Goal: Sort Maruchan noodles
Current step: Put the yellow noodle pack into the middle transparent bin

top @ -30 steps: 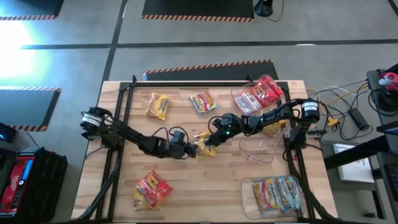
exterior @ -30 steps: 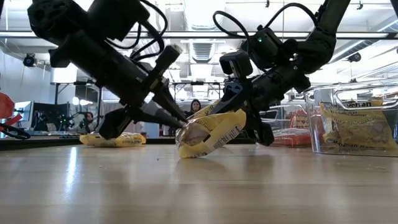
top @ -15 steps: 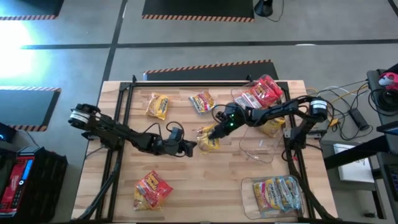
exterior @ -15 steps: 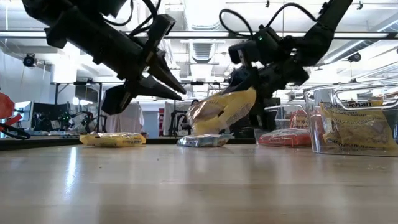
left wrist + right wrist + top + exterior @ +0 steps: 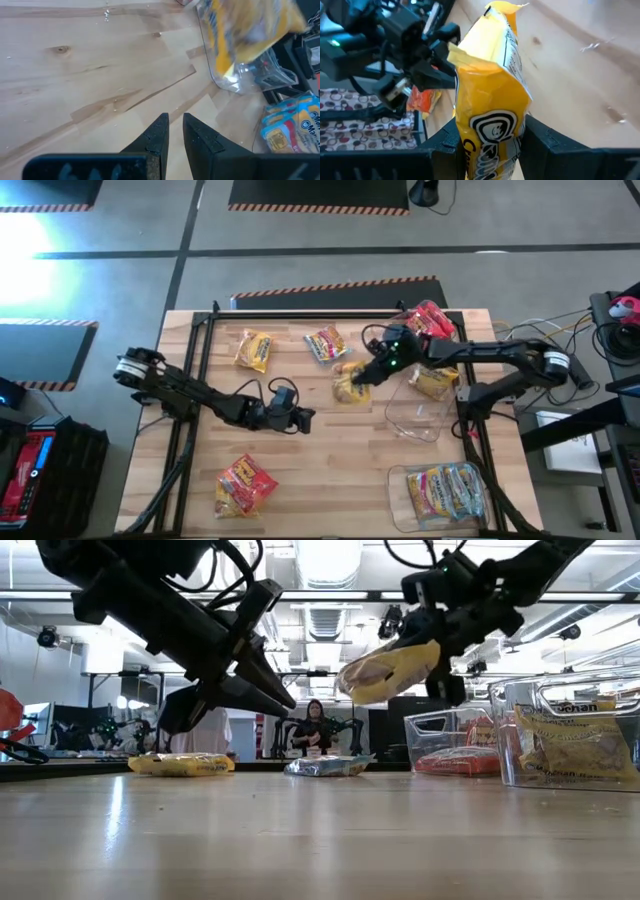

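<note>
My right gripper (image 5: 368, 372) (image 5: 492, 135) is shut on a yellow Maruchan packet (image 5: 347, 385) (image 5: 390, 670), held above the middle of the table toward its far right. My left gripper (image 5: 308, 420) (image 5: 285, 700) (image 5: 174, 120) hovers over bare wood left of and nearer than it, fingers shut to a slit, touching nothing. Other packets lie flat on the table: a yellow one (image 5: 253, 350), a light blue and yellow one (image 5: 327, 343) and a red one (image 5: 245, 483). My right gripper pinches the yellow packet between its two fingers (image 5: 542, 142), on the packet's end nearest the wrist (image 5: 470, 145). The fingers come from the table's right, slanting down. The packet is lifted clear and sticks out past the fingertips, tilted, its free end (image 5: 502, 10) toward the left arm.
Clear tubs stand along the right side: one with red packets (image 5: 420, 330) at the far edge, one with a yellow packet in the middle, one with light blue packets (image 5: 445, 492) near. That yellow packet (image 5: 435, 385) lies under the right arm. A person (image 5: 315, 725) stands behind the table.
The right gripper has lifted the yellow packet off the table and carried it up and toward the far right. The left gripper's tips, which were at the packet, have come away from it and risen.
</note>
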